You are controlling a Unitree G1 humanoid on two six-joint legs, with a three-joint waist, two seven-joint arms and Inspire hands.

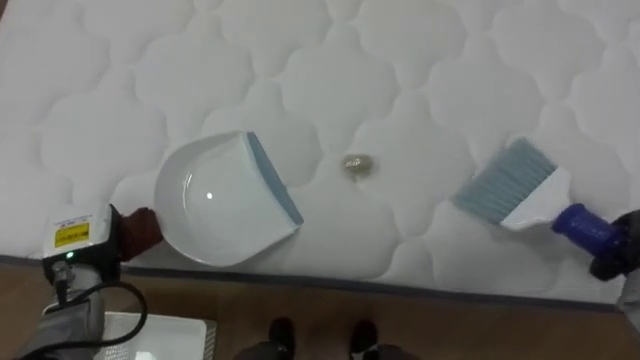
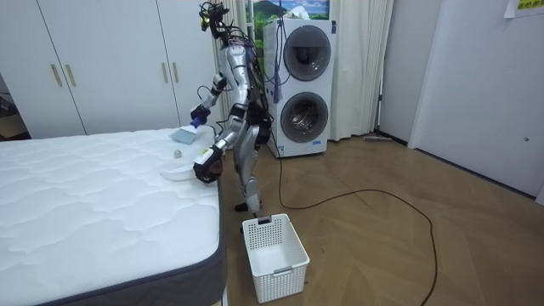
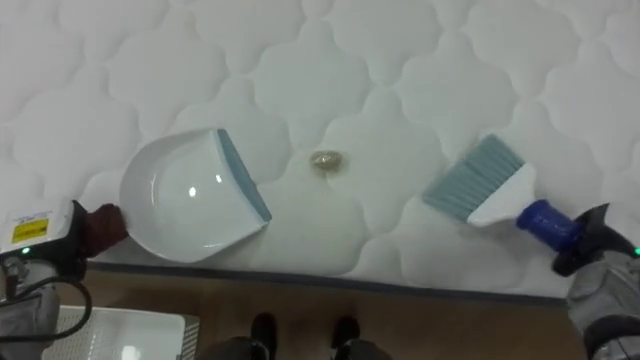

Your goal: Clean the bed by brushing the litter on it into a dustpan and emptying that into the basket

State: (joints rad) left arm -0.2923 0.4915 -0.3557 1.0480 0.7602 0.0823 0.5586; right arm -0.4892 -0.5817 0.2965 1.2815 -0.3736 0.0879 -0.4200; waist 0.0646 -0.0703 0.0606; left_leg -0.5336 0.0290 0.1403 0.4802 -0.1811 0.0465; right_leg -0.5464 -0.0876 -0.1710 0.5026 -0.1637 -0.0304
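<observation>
- Bed (image 1: 450, 60) has a white quilted top. In the room view the robot stands at its near edge and is bent a little over it.
- A small pale crumb (image 1: 358, 165) lies on the bed, not far from the near edge, between the dustpan and the brush. It touches neither of them.
- The white dustpan (image 1: 225, 200) with a blue-grey lip rests on the bed by the left part of the near edge, and its lip is turned to the crumb.
- The left hand (image 1: 118, 240) is at the near edge, with its fingers closed round the dustpan's dark red handle.
- The brush (image 1: 510, 185) has grey-blue bristles, a white body and a blue handle. It is over the right part of the near edge, with the bristles pointing toward the crumb. I cannot tell if they touch the bed.
- The right hand (image 1: 615, 248) is clamped on the blue handle.
- A white basket (image 2: 274, 246) stands on the wooden floor by the bed's corner, and two stacked washing machines (image 2: 304, 85) are behind the robot.
</observation>
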